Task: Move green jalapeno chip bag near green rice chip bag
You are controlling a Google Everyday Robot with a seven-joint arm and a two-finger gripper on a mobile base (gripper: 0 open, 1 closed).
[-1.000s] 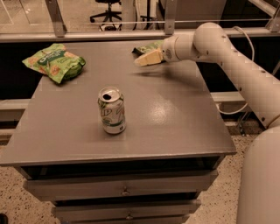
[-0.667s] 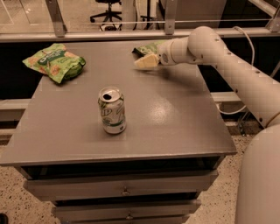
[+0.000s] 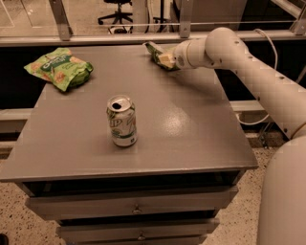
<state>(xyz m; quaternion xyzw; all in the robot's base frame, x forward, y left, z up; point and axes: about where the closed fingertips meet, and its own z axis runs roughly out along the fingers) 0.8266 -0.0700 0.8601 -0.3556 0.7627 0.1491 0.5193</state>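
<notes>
End effector (image 3: 166, 60) is gripping the green jalapeno chip bag (image 3: 154, 49) at the far edge of the bench (image 3: 191, 124). Green rice chip bag (image 3: 60, 68) is lying well apart at far left, soda can (image 3: 122, 120) standing mid-bench.

Office or lab workspace, by the look. Wheeled office chair base (image 3: 116, 18) stands beyond a glass partition (image 3: 28, 14) framed by metal posts (image 3: 61, 19). Speckled, terrazzo-like floor (image 3: 12, 210). A grey metal drawer cabinet (image 3: 136, 206) serves as my table. My gripper (image 3: 165, 60) sits at its far edge, right of centre.
</notes>
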